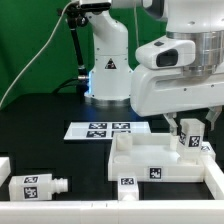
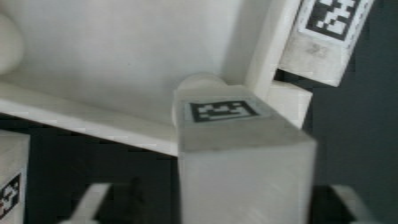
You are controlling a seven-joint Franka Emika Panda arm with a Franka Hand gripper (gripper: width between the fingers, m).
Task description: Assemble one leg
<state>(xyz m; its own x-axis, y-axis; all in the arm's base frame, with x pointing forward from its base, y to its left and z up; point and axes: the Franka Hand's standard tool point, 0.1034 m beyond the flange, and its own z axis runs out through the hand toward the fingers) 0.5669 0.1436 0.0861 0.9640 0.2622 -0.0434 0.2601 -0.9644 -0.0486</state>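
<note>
The pincer (image 1: 188, 127) hangs at about 3 o'clock in the exterior view, closing around the upper end of the leg (image 1: 187, 142). The leg stands upright with its black-and-white tag facing the camera. Its lower end is at the near corner, on the exterior view's right, of the white square panel with raised corner sockets (image 1: 135, 152). Whether it sits in a socket cannot be told.

In the wrist view the same leg fills the middle, tag showing, with the panel's pale walls behind it.

The panel lies on the black surface (image 1: 60, 150) at about 5 o'clock. The marker board (image 1: 105, 128) lies flat at the panel's 11 o'clock, just beside it. A second leg (image 1: 38, 185) lies on its side at 8 o'clock, well apart from the panel. The arm's base (image 1: 108, 70) stands at 12 o'clock.
</note>
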